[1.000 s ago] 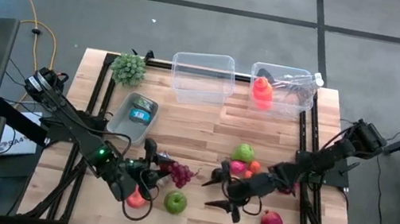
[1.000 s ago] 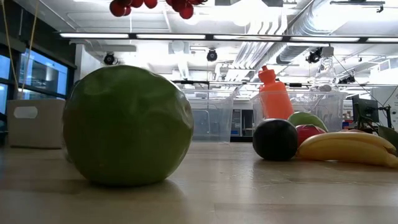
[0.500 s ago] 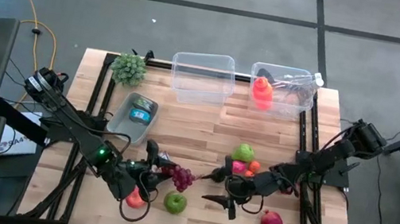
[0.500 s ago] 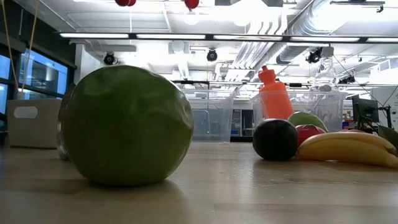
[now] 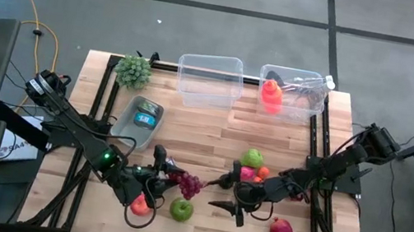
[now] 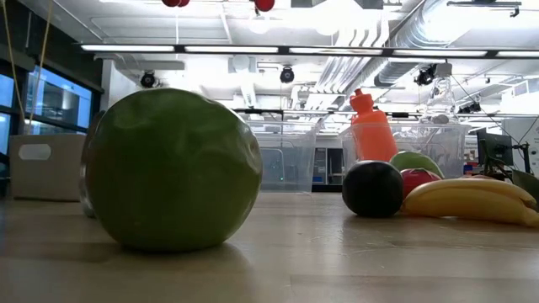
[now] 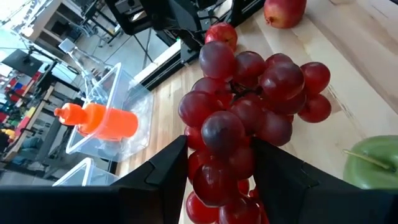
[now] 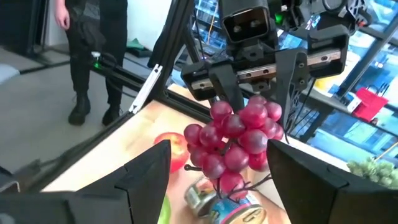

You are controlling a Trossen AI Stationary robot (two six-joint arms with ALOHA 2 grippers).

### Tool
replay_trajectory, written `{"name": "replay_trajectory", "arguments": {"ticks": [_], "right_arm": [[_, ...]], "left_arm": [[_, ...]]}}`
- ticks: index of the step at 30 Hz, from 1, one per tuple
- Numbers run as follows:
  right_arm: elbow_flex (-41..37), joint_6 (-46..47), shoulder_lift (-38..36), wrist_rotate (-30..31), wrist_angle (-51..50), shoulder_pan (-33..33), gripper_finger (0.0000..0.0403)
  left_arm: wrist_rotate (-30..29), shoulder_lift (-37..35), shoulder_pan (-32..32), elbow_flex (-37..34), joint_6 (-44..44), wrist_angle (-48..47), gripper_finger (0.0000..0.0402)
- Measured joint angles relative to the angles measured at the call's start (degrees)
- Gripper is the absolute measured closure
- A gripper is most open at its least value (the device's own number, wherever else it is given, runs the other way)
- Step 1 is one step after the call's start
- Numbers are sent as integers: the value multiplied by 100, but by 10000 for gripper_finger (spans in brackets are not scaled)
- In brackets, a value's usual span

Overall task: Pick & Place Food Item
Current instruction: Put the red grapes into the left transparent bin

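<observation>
A bunch of red grapes (image 5: 189,184) hangs in my left gripper (image 5: 164,177), which is shut on it at the table's near middle. The bunch fills the left wrist view (image 7: 249,118) and its lowest grapes (image 6: 264,4) show at the top of the low view. My right gripper (image 5: 223,195) is open and empty just right of the bunch, its fingers pointing at it. In the right wrist view (image 8: 217,149) the grapes (image 8: 236,140) show between its spread fingers, farther off. My left gripper pinches the bunch between its two fingers, on the grapes at its upper end (image 8: 239,115). The fingers (image 7: 165,171) come from the table's left, slanting down. The bunch hangs below and beyond the fingertips, lifted clear of the table.
A green apple (image 5: 181,209) and a red fruit (image 5: 141,204) lie below the left gripper. A dark red fruit (image 5: 281,230), another green apple (image 5: 253,157) and small fruits lie near the right arm. Two clear tubs (image 5: 210,79), an orange bottle (image 5: 271,95) and a can (image 5: 143,116) stand farther back.
My left gripper has risen with the grapes, which have climbed almost out of the top of the low view. My right gripper has risen a little and stayed open.
</observation>
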Motion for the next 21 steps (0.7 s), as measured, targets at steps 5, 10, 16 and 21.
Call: {"name": "replay_trajectory", "arguments": {"ticks": [5, 10, 16, 21], "right_arm": [[0, -74, 0, -1, -100, 0, 149], [0, -76, 0, 0, -155, 0, 149], [0, -98, 0, 0, -157, 0, 149], [0, -92, 0, -78, -157, -68, 149]], "left_arm": [[3, 0, 0, 0, -1, 2, 243], [7, 0, 0, 0, -2, 1, 243], [10, 0, 30, 0, 30, 64, 243], [400, 42, 318, 0, 236, 413, 243]]}}
